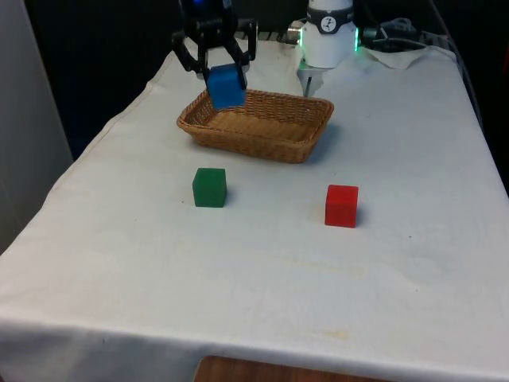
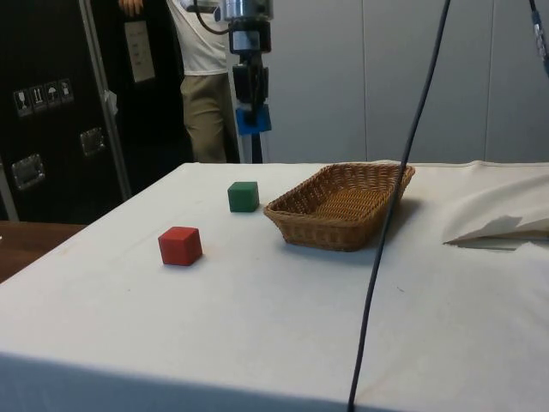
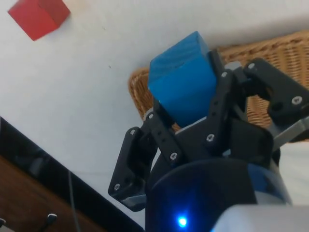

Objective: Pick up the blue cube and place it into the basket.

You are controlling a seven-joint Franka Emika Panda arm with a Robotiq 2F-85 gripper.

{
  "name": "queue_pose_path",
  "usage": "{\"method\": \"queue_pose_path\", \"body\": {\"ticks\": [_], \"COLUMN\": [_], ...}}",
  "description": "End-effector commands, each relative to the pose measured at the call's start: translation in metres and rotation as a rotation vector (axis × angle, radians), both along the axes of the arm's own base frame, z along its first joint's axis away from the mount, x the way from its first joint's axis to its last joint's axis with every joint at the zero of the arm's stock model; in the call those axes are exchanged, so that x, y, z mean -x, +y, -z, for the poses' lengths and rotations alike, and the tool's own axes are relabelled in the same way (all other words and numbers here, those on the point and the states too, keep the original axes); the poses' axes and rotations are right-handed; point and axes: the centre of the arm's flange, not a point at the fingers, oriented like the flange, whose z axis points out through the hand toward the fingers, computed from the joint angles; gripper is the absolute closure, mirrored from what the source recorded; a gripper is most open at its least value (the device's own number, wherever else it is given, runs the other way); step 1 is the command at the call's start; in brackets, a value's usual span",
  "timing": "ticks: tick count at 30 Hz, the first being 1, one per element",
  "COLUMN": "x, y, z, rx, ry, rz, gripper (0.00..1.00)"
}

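My gripper (image 1: 223, 77) is clamped on the blue cube (image 1: 226, 86), up short of the basket (image 1: 306, 146) edge. Letting go here, I reckon it lands in front of the basket, by the green cube.

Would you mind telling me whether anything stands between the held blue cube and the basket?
Nothing visible does. The gripper holds the blue cube in the air in front of the basket; the green cube and red cube sit apart on the cloth.

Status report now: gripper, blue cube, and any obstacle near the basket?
Gripper shut on blue cube, held in the air. Cube in front of the basket, not yet inside. Green cube and red cube on the cloth, apart from the basket.
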Motion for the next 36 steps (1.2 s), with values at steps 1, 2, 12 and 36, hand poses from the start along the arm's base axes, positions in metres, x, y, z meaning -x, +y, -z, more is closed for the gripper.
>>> {"method": "queue_pose_path", "body": {"ticks": [1, 2, 12, 36], "x": [0.005, 0.008, 0.03, 0.077], "y": [-0.001, -0.002, -0.004, -0.004], "z": [-0.001, -0.001, 0.0, 0.001], "rx": [0.018, 0.022, 0.048, 0.089], "ry": [-0.005, -0.004, 0.004, -0.006], "rz": [0.007, 0.009, 0.022, 0.043], "gripper": [1.0, 1.0, 1.0, 1.0]}}
